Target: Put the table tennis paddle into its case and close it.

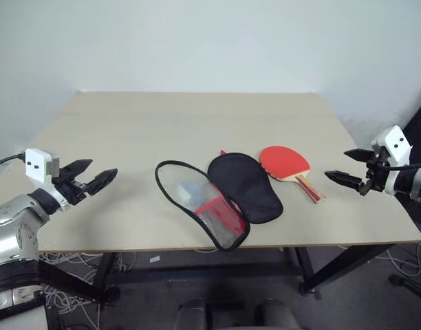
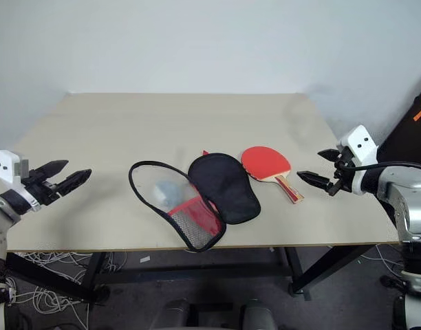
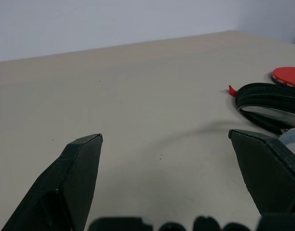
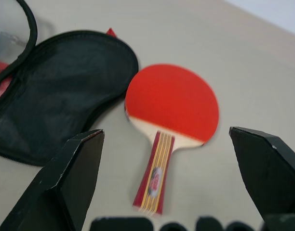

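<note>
The table tennis paddle (image 1: 285,162) lies flat on the table, red face up, its striped wooden handle (image 4: 154,177) pointing toward the front right. Just left of it the case (image 1: 243,187) lies unzipped and spread open: a black-lined half beside the paddle and a clear-panel half (image 1: 197,203) with black trim further left. My right gripper (image 1: 347,169) hovers open to the right of the paddle's handle, pointing at it. Over the table's left edge my left gripper (image 1: 93,175) is open, well away from the case.
A small pale blue-grey wad of film (image 1: 192,190) lies in the clear half of the case. The beige table (image 1: 162,130) has bare room at the back and left. Cables lie on the floor under the table.
</note>
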Motion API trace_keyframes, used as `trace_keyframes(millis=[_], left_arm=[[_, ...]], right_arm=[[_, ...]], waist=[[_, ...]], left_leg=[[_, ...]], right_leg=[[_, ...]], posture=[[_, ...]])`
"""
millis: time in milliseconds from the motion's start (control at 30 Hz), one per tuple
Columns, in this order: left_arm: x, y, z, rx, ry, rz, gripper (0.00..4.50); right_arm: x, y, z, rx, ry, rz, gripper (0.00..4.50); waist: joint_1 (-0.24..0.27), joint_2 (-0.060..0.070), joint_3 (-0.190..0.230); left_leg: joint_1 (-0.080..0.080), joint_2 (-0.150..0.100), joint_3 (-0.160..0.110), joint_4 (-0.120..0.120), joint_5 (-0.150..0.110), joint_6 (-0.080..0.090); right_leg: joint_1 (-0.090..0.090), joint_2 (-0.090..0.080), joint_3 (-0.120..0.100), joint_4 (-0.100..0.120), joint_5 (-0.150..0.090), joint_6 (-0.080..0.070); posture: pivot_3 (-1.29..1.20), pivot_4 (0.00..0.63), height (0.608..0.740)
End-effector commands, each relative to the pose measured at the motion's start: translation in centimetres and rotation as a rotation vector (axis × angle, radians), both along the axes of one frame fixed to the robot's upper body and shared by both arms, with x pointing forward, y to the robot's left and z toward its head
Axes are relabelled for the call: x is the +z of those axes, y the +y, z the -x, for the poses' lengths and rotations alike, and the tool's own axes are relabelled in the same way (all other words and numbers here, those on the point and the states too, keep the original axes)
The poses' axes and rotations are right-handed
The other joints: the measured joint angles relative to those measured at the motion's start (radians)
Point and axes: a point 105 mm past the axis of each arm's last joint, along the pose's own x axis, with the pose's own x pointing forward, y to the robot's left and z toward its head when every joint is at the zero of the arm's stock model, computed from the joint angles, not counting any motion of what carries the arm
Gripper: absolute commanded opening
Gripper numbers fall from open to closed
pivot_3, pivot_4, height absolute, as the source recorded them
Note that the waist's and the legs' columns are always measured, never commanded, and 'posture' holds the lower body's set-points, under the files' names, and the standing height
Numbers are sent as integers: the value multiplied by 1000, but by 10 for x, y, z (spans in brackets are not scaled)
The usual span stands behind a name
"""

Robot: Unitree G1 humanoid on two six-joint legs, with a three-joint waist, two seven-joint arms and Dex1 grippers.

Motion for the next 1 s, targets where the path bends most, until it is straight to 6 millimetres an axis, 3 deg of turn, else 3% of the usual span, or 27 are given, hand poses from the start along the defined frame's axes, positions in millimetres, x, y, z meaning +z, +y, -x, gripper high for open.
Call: trace_keyframes(millis=[33, 200, 500, 700, 867, 1000], left_arm=[[17, -4, -5, -14, -68, -21, 4463], [21, -13, -10, -44, -84, -6, 4463], [18, -4, -5, -22, -77, -25, 4463], [11, -5, -3, -19, -72, -29, 4463], [-9, 2, 5, 7, -33, -18, 4463], [-5, 7, 6, 19, -40, -34, 4463]], right_arm=[[19, 8, 0, 18, -72, -20, 4500], [17, 14, -2, -7, -86, -63, 4500], [7, 18, -5, -67, -7, -51, 4500], [9, 26, -8, -52, 10, -46, 4500], [4, 40, -14, -63, 42, -59, 4500], [3, 46, -19, -72, 53, -72, 4500]], waist=[[-1, 0, 0], [0, 0, 0], [0, 0, 0], [0, 0, 0], [-1, 0, 0], [1, 0, 0]], left_leg=[[0, 0, 0, 0, 0, 0], [1, 0, 0, 0, 0, 0], [1, 0, 0, 0, 0, 0], [1, 0, 0, 0, 0, 0], [1, 0, 0, 0, 0, 0], [0, 0, 0, 0, 0, 0]], right_leg=[[0, 0, 0, 0, 0, 0], [1, 0, 0, 0, 0, 0], [0, 0, 0, 0, 0, 0], [0, 0, 0, 0, 0, 0], [0, 0, 0, 0, 0, 0], [0, 0, 0, 0, 0, 0]], posture=[[0, 0, 740], [0, 0, 740], [0, 0, 740], [0, 0, 740], [0, 0, 740], [0, 0, 740]])
